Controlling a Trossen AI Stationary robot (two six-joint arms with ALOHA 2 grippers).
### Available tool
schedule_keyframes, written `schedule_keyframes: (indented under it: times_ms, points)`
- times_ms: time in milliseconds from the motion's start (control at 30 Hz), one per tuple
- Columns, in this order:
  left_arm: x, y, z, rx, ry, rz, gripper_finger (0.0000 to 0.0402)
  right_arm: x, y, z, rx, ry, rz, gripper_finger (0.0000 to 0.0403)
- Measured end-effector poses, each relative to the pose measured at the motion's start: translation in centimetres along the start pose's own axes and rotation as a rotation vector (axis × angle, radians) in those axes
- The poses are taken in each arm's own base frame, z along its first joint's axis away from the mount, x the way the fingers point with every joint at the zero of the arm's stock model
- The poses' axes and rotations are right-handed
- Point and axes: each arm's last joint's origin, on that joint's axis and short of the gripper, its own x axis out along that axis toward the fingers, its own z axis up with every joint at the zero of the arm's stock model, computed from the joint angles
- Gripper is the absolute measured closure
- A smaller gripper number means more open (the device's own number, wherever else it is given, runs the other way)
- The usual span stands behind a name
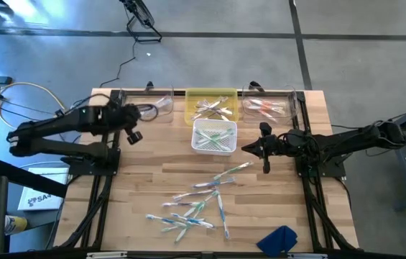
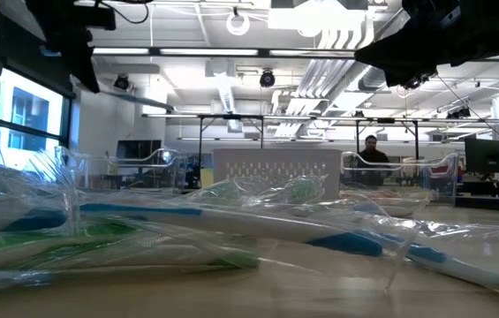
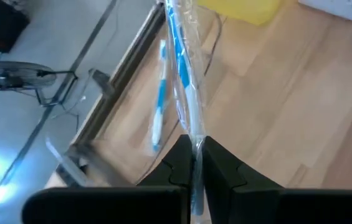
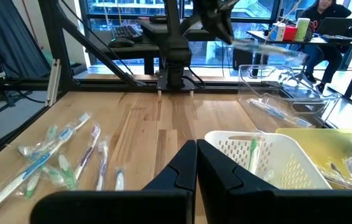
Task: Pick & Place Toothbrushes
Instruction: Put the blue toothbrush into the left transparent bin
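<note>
The left gripper is clamped on a blue-and-white toothbrush in crinkled clear wrap, over the clear bin. The right gripper is closed, empty. Thin wrapped toothbrushes are scattered on the wood-plank table.

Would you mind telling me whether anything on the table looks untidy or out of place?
Only the expected mess: wrapped toothbrushes lie scattered at crossing angles on the bare table, outside the bins. A blue cloth sits crumpled at the table's edge. Nothing looks damaged.
</note>
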Motion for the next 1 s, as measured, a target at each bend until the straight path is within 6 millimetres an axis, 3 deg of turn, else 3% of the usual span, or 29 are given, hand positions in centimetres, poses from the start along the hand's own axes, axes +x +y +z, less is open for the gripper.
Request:
schedule_keyframes:
  times_ms: [267,700,1000]
  points:
    - [0.4,2.7,1.0,-0.007,0.098,-0.057,0.039,0.0,0.0,0.0,0.0,-0.001,0.0,0.0398]
    - [7.5,6.9,2.5,-0.024,0.251,-0.114,0.039,0.0,0.0,0.0,0.008,-0.001,0.0,0.0398]
    - [11.6,10.6,1.4,-0.093,0.306,-0.169,0.039,0.0,0.0,0.0,0.008,0.0,0.0,0.0398]
